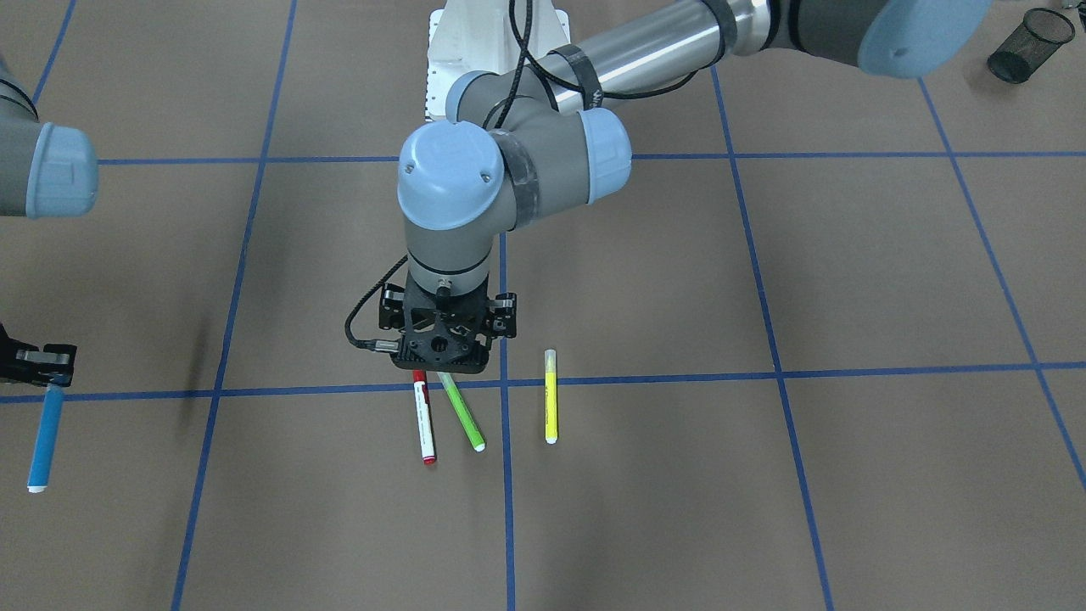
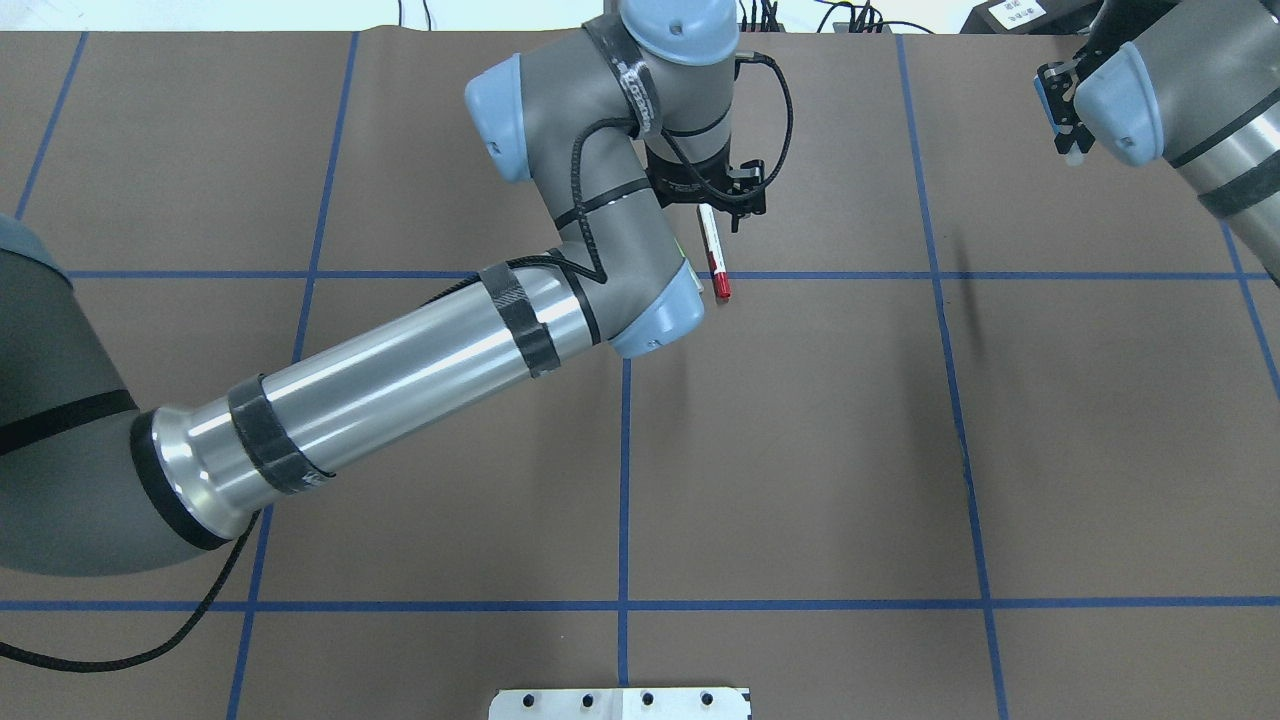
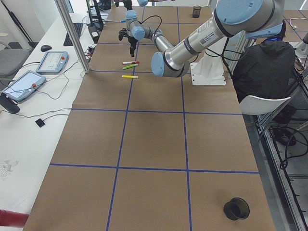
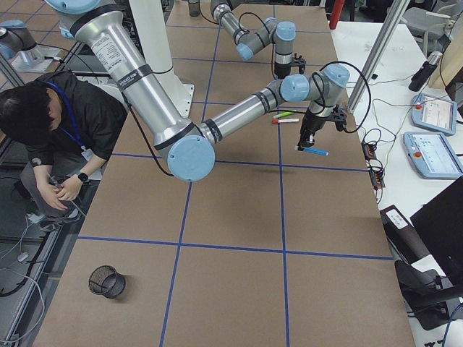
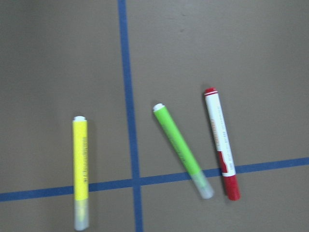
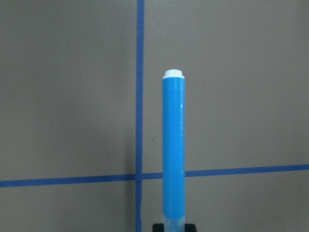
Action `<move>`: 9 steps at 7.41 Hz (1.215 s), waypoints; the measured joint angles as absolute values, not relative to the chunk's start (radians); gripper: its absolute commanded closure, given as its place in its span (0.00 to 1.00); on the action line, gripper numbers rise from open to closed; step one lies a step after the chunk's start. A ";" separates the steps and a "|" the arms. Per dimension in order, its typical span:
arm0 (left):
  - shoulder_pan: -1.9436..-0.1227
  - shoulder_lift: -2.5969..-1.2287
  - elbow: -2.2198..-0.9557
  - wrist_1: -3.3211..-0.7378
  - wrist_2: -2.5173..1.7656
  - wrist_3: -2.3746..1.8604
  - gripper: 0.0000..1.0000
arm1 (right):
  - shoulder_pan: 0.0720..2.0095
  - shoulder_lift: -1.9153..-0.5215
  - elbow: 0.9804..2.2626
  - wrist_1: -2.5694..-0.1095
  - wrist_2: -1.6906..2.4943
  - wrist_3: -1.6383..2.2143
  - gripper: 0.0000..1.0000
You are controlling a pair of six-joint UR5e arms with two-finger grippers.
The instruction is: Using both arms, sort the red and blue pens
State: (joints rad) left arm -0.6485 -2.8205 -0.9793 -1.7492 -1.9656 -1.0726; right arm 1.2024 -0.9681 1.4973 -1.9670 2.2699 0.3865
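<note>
Blue pen (image 6: pixel 174 150), likely light, stiff and slick, sits clamped by its cap end in right hand (image 1: pixel 47 367); left hand (image 1: pixel 441 361), spread wide, hovers over red pen (image 5: pixel 221 145), best gripped mid-barrel.

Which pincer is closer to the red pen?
Left. The left pincer hangs just above the red pen at its cap end; the right pincer is far off to the side, holding the blue pen.

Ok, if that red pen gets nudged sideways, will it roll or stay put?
The red pen looks round-barrelled and lies flat, so it would probably roll. It seems rigid and light, likely easy to lift. The green highlighter close beside it might get bumped.
</note>
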 measured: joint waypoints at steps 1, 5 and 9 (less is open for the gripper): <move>-0.631 -2.861 -0.913 -1.788 -1.928 -1.086 0.09 | 1.209 -0.973 1.497 -1.967 2.277 0.383 1.00; -0.581 -2.911 -0.759 -1.941 -1.809 -1.132 0.18 | 1.208 -0.975 1.496 -1.968 2.291 0.382 1.00; -0.547 -2.922 -0.713 -1.977 -1.758 -1.135 0.29 | 1.201 -0.973 1.496 -1.973 2.314 0.383 1.00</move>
State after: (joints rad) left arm -0.5473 -2.9223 -0.7134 -1.9769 -1.7576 -1.1350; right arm 1.2010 -0.9734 1.4958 -1.9730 2.3137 0.3834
